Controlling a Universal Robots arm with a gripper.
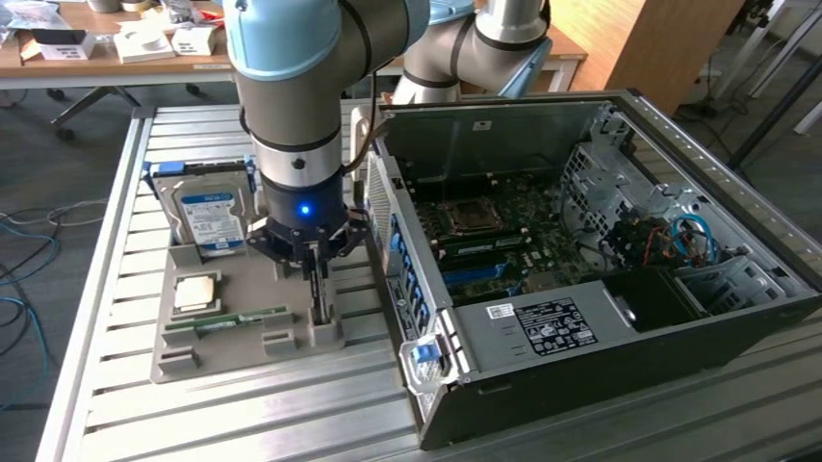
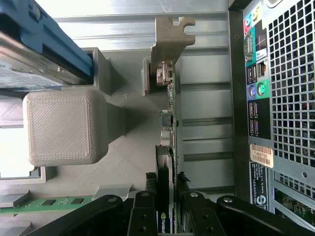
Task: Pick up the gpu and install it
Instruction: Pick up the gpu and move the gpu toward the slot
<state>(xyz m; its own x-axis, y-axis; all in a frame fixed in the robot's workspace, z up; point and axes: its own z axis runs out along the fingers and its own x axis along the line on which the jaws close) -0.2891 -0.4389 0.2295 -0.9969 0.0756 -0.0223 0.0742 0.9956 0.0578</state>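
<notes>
gpu: The gpu (image 1: 318,294) (image 2: 168,123) stands on edge in a slot of a grey holder (image 1: 231,342) (image 2: 64,128), at the end of the holder nearest the PC case (image 1: 603,289) (image 2: 290,98). In the wrist view it is seen edge-on, its metal bracket (image 2: 170,34) at the end away from the camera.
Jaws: The jaws are drawn in narrow around the card's upper edge, with one of the fingers (image 2: 143,216) against each face and no gap showing. The card is still seated in its slot.
Arm: The arm (image 1: 302,87) hangs straight down over the holder, a blue light lit on its wrist.
Holder: It also carries a hard drive (image 1: 208,219) (image 2: 39,54) propped upright at the far end, a square processor (image 1: 199,289) lying flat, and a green memory stick (image 1: 244,317) (image 2: 44,202) in a groove near the front.
Case: It lies on its side just beside the holder, on the exterior view's right. Its side panel is off, the motherboard (image 1: 495,231) is exposed and the rear ports face the card.
Desk: The desk (image 1: 192,414) (image 2: 123,10) is a top of pale ribbed aluminium slats, which carries both the holder and the case.
Room: The floor (image 1: 52,144) is grey, with loose cables (image 1: 33,221) on the exterior view's left. A wooden back desk (image 1: 77,67) holds small white boxes, and a wooden panel (image 1: 642,43) stands behind the case.
</notes>
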